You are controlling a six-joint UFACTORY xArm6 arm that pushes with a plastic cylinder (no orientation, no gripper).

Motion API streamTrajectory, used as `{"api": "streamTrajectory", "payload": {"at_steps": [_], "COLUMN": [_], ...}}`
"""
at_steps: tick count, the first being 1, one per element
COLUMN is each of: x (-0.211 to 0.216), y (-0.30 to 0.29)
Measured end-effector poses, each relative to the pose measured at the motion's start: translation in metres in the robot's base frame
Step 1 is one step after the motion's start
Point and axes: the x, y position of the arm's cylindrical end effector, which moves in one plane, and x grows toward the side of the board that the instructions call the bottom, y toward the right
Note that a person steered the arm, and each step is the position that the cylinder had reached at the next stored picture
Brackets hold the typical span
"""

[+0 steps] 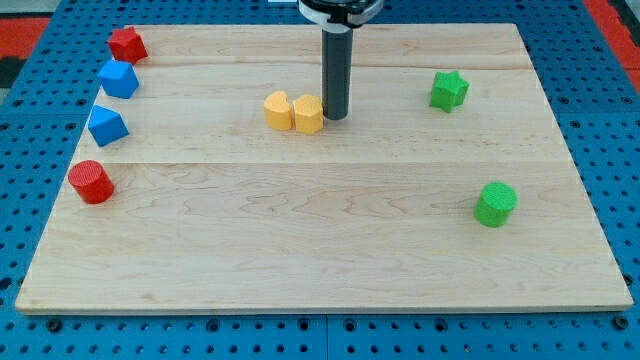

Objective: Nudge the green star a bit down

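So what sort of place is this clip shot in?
Probably a lab tabletop rig for block pushing, not a home or workshop. A pale wooden board lies on a blue perforated surface; small coloured blocks such as the green star sit on it, and my tip stands beside the yellow blocks.

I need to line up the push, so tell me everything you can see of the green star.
The green star is a small, solid, bright green block with a star outline and a matte, plastic-looking surface. It sits flat on the pale wooden board, in the upper right part of the view, and nothing touches it. The green cylinder stands well below it, toward the view's bottom. My tip is far off to the view's left of the star, beside the two yellow blocks.
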Motion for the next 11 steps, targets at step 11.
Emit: {"api": "streamTrajectory", "payload": {"at_steps": [11], "x": [-0.034], "y": [0.157]}}
